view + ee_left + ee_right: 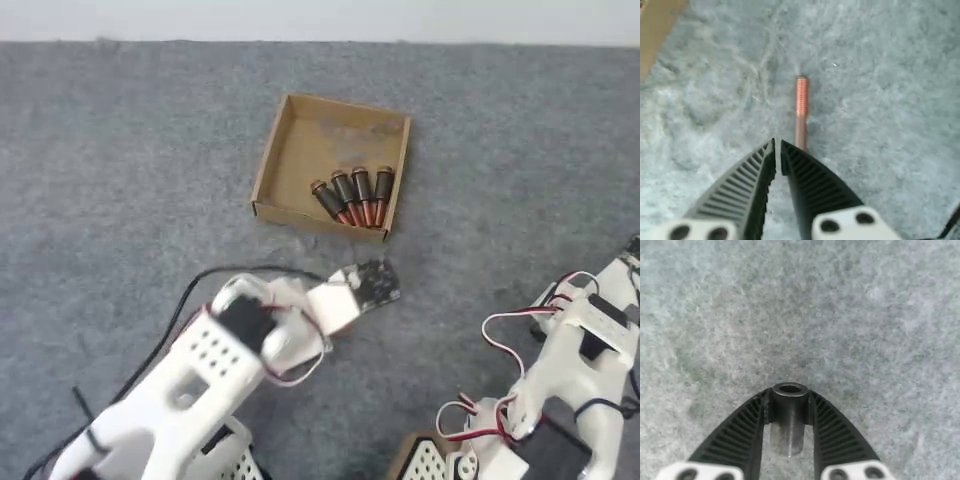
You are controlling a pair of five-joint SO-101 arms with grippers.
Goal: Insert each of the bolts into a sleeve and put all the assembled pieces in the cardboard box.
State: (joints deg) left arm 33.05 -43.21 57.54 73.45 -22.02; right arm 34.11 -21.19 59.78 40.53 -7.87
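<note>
**A:** What has your left gripper got?

**B:** Nothing. My left gripper [778, 146] is all but closed, with only a sliver between the jaws and nothing in it. A copper bolt [800, 107] lies on the grey surface [880, 100] just beside the tips. Its near end is hidden under one finger and its threaded end points away from me.

**A:** And the right?

**B:** My right gripper [788, 396] is clamped on a dark sleeve [788, 422], one finger on each side. The sleeve's open end shows at the fingertips.

**A:** Where is the cardboard box?

**B:** In the high view the cardboard box [268, 165] sits toward the far middle of the surface, near my left gripper. Four assembled pieces [352, 198] lie side by side in its near right corner, copper ends toward the near wall.
</note>
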